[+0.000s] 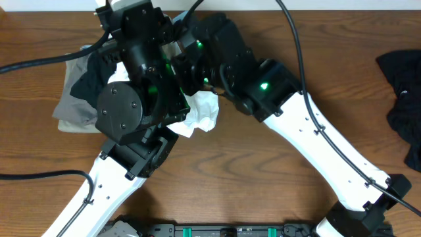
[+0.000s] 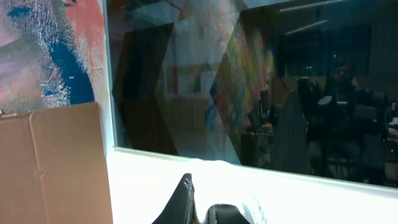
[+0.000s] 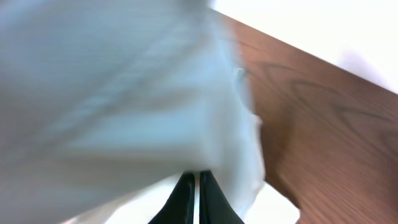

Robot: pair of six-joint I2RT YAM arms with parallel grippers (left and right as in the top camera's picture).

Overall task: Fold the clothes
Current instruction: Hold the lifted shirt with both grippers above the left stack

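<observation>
**Two arms converged over a white garment (image 1: 200, 117) on the wooden tabletop (image 1: 263, 191).**

Overhead, the left arm (image 1: 125, 112) and right arm (image 1: 263, 89) crowd above the crumpled white garment, hiding most of it and both sets of jaws. In the right wrist view the right jaws are pressed together with only a thin pale sliver between them, clamped on the garment, whose blurred fabric fills the left half of the frame. The left wrist camera looks toward a dark window (image 2: 249, 81) and a cardboard sheet (image 2: 53, 168). There the left jaws show only as dark tips at the lower edge, so whether they are apart or together cannot be told. A grey garment (image 1: 66, 112) with a black garment (image 1: 89, 82) on it lies just beside the arms. A second black garment (image 1: 404, 99) lies well apart at the tabletop's right edge.
</observation>
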